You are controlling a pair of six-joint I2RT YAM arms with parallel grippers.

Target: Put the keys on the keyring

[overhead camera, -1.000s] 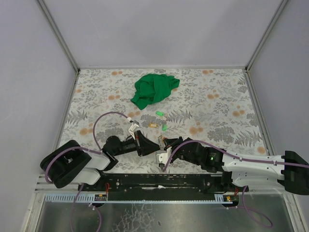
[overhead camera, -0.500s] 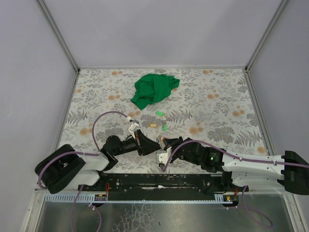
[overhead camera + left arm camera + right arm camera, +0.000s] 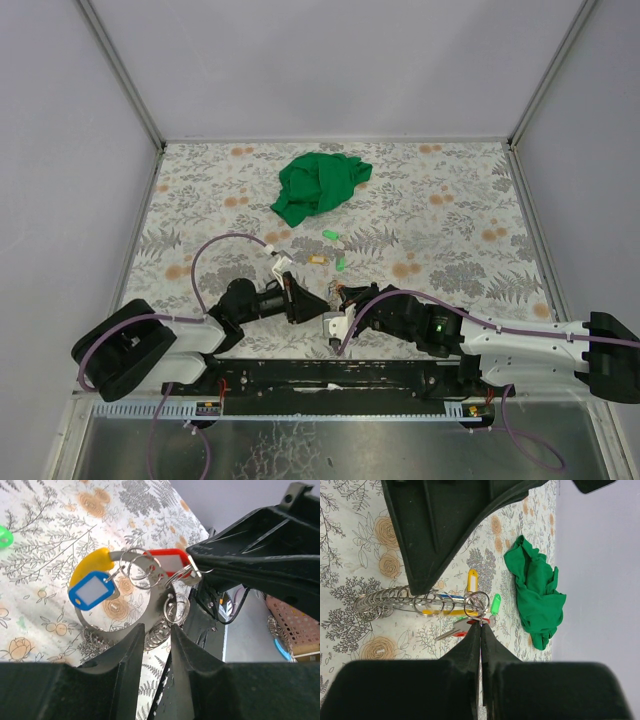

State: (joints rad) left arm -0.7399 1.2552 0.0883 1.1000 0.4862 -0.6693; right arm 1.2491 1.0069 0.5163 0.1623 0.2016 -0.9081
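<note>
The keyring [image 3: 148,607] is a wide silvery loop carrying several small split rings, a blue tag [image 3: 92,590] and a yellow tag [image 3: 90,562]. My left gripper [image 3: 157,630] is closed on its near edge, with a bunch of split rings between the fingertips. My right gripper [image 3: 481,622] is shut on the small ring of a red-tagged key [image 3: 462,633] and holds it against the keyring [image 3: 395,605]. The red tag [image 3: 167,560] shows beside the right gripper [image 3: 192,571]. Both grippers meet near the table's front, left [image 3: 322,305] and right [image 3: 343,296]. Loose green-tagged keys [image 3: 331,236] and an orange-tagged one [image 3: 316,259] lie beyond.
A crumpled green cloth [image 3: 320,185] lies at the back middle of the floral table; it also shows in the right wrist view [image 3: 535,590]. A green tag [image 3: 495,604] and an orange tag [image 3: 472,580] lie between the cloth and the keyring. Grey walls surround the table.
The left arm has shifted slightly right, bringing its gripper closer to the right gripper. The right arm and the loose keys have not visibly moved.
</note>
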